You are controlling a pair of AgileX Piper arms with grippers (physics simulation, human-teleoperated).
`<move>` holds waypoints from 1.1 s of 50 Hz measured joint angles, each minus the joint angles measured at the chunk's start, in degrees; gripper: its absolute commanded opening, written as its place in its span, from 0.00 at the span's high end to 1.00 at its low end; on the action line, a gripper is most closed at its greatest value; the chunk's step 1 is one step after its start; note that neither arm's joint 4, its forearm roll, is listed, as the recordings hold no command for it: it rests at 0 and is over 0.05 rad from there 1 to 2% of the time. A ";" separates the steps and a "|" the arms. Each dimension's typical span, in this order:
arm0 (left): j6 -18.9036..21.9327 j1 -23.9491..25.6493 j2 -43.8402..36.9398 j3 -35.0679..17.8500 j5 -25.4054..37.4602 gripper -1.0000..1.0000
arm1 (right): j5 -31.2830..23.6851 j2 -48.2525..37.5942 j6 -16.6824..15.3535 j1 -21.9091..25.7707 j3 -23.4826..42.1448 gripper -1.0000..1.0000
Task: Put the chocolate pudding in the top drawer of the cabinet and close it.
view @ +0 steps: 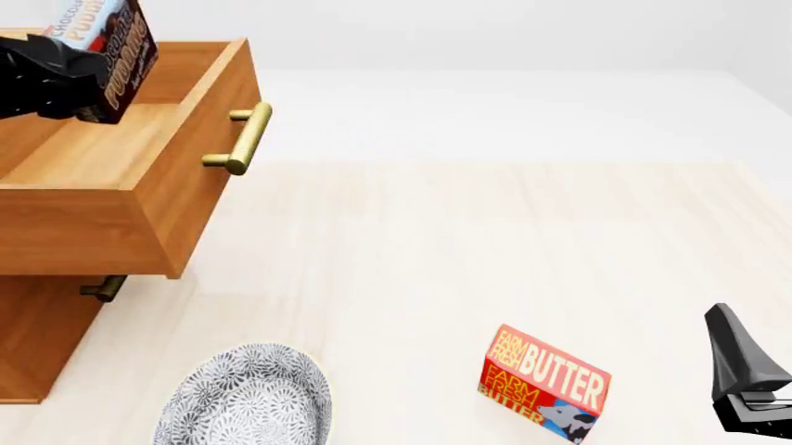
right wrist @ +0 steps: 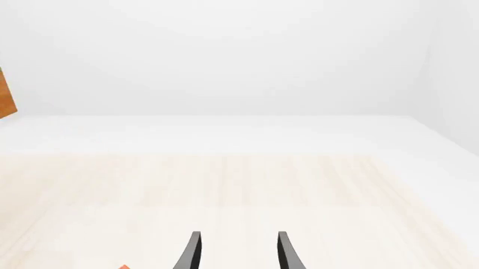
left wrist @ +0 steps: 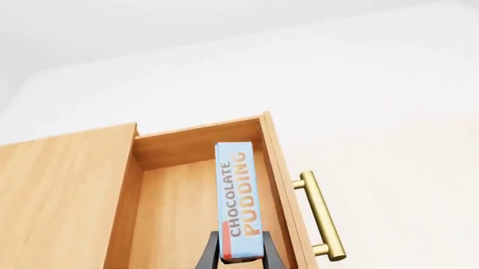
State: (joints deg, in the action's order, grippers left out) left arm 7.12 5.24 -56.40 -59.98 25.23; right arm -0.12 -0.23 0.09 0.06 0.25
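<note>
Your left gripper [left wrist: 238, 259] pinches the chocolate pudding [left wrist: 238, 200] by its near end, and the box hangs over the open top drawer [view: 148, 158] at the far left of the scene. The box stands on its thin edge, with its light blue side and lettering facing the wrist camera. The drawer is pulled out of the cabinet [view: 37, 343], its brass handle [view: 241, 139] pointing right toward the middle of the table [view: 495, 241]. The lower drawer's handle [view: 102, 288] peeks out beneath it. Your right gripper [right wrist: 236, 255] sits at the near right with its fingers spread and nothing between them. A red butter box [view: 544, 382] lies near the front, right of centre, and a patterned bowl [view: 245, 399] rests at the near left, just right of the cabinet base
</note>
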 measured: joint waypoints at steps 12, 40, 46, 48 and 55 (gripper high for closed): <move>-0.03 -0.98 -1.95 -0.12 0.56 1.00 | 0.00 0.00 0.00 0.00 0.00 0.00; -1.18 -4.10 -6.10 -0.09 -0.98 1.00 | 0.00 0.00 0.00 0.00 0.00 0.00; -1.33 -4.57 -7.63 -0.67 -1.58 1.00 | 0.00 0.00 0.00 0.00 0.00 0.00; -1.34 -4.73 -8.19 -0.94 -1.76 1.00 | 0.00 0.00 0.00 0.00 0.00 0.00; -1.34 -5.28 -10.05 -1.97 -2.26 1.00 | 0.00 0.00 0.00 0.00 0.00 0.00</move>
State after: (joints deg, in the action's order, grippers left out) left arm 5.79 -0.04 -66.45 -61.95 22.97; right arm -0.12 -0.23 0.09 0.06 0.25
